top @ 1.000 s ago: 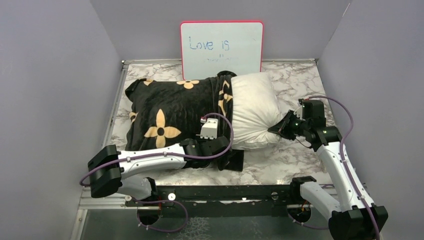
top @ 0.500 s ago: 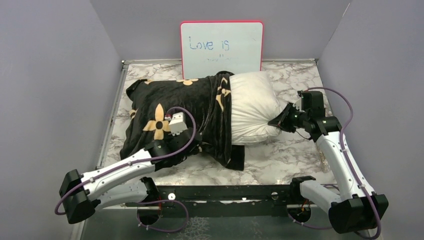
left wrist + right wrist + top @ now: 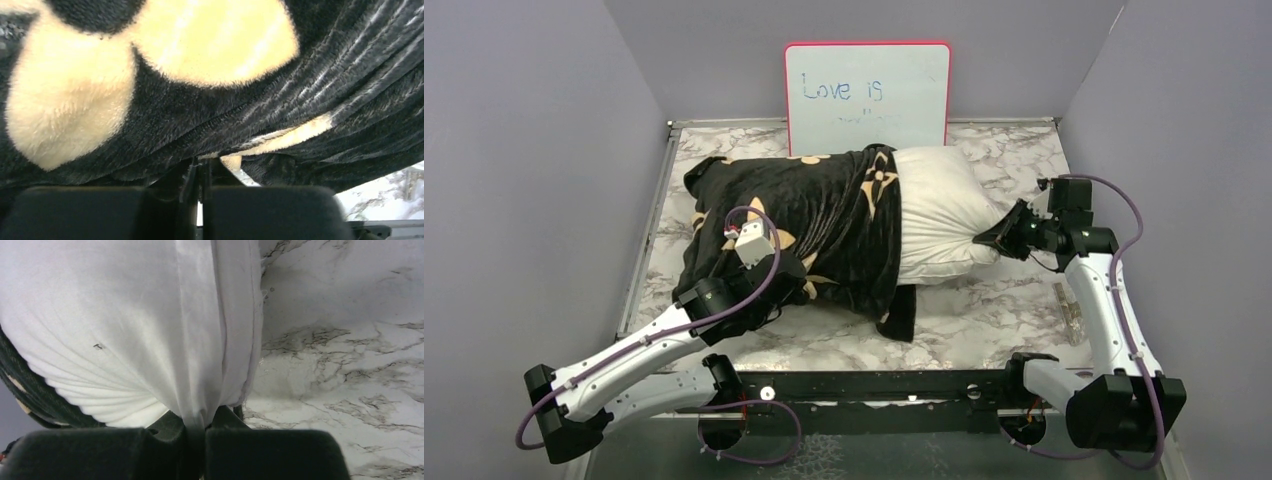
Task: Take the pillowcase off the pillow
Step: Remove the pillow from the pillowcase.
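**A:** Left arm [image 3: 639, 350], right arm [image 3: 1102, 310]: glossy white shell links, chunky black joint housings.
**B:** Noted. Thin purple cables [image 3: 1129, 200] run along both. A small pale-grey camera box [image 3: 749, 243] sits at the left wrist.
**A:** Left gripper [image 3: 201, 172], right gripper [image 3: 197, 427]: matte black, blocky.
**B:** Long black base rail [image 3: 874, 385], round pale screw heads [image 3: 767, 393].

The pillowcase [image 3: 804, 215] covers the left part of the pillow [image 3: 939, 215] — right end out. A whiteboard [image 3: 867, 98] stands behind, perhaps touching them.
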`<state>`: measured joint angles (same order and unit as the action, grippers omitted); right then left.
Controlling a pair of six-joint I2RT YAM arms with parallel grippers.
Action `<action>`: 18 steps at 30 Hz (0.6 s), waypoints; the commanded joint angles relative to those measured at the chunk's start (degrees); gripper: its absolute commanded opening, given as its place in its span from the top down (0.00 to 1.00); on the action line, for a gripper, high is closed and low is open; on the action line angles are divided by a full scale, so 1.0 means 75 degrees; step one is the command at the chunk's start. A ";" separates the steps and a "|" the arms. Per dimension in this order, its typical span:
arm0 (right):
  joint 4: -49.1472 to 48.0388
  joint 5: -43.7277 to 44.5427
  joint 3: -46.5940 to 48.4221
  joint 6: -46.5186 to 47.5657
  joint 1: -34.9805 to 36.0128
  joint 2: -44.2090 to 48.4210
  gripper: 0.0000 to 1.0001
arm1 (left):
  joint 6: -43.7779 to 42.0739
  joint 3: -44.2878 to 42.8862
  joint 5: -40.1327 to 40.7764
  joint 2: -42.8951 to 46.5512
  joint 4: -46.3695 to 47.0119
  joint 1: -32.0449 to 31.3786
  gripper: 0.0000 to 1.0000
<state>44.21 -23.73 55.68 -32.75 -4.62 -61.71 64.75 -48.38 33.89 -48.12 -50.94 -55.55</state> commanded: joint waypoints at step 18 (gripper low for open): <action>-0.0830 -0.1598 -0.1314 0.0766 -0.0520 0.0450 0.99 | -0.4273 -0.1799 -0.1903 -0.3014 0.2271 0.0235 0.26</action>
<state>38.39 -35.42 44.82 -29.32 -8.01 -58.70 37.91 -58.54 21.56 -64.66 -40.05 -54.06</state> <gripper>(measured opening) 0.052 0.749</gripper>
